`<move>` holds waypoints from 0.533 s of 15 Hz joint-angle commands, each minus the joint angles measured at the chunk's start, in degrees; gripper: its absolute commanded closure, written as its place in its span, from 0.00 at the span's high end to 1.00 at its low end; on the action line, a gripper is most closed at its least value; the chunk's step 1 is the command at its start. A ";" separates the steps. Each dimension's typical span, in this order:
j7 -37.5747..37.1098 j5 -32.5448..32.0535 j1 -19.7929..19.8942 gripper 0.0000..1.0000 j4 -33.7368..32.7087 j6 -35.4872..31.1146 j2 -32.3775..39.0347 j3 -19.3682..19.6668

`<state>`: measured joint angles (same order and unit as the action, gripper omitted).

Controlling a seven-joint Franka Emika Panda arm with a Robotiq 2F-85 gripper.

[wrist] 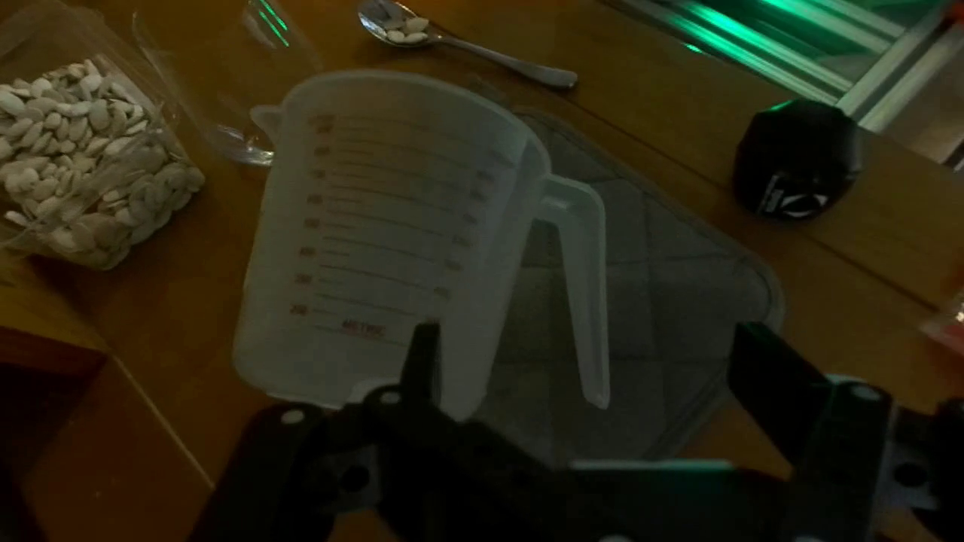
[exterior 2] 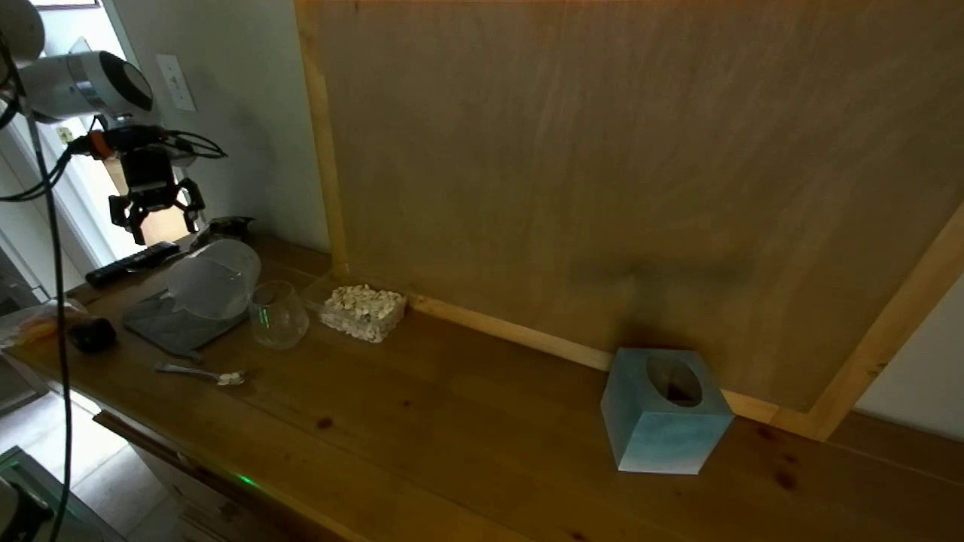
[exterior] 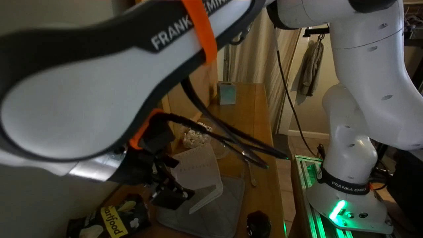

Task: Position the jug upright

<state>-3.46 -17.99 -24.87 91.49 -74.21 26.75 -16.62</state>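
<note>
Clearly, the crowding lies at the mouth of the jug (wrist: 384,241): a clear glass (exterior 2: 277,320) stands just beside the rim, whether touching it cannot be told, and past the glass, by the wooden panel (exterior 2: 572,165), sits a clear plastic tub (wrist: 56,38) holding a heap of pale seeds (wrist: 71,143). Near that end a spoon (wrist: 471,47) lies on the table (exterior 2: 452,436) with a few more seeds in its bowl. Out beyond the handle (wrist: 587,293), a black rounded object (wrist: 798,162) rests near the edge of the grey mat (wrist: 693,278), while in an exterior view a dark snack bag (exterior: 114,215) lies just beside the mat on its wall side. Well apart stands a blue-grey box (exterior 2: 666,444), its oval opening too dark to see into. The translucent jug lies on its side, partly over the mat. Above the table, at the jug's base end, hangs the gripper (exterior 2: 165,230), its fingers (wrist: 776,391) spread well apart.
</note>
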 commanded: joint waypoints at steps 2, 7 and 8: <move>-4.57 8.03 3.30 1.00 6.51 -6.45 -10.85 0.60; -9.32 15.71 7.23 1.00 19.14 -15.71 -24.08 1.86; -10.20 17.01 7.91 1.00 21.77 -17.56 -26.59 2.20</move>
<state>-11.14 -5.82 -19.16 102.25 -84.98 9.84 -15.42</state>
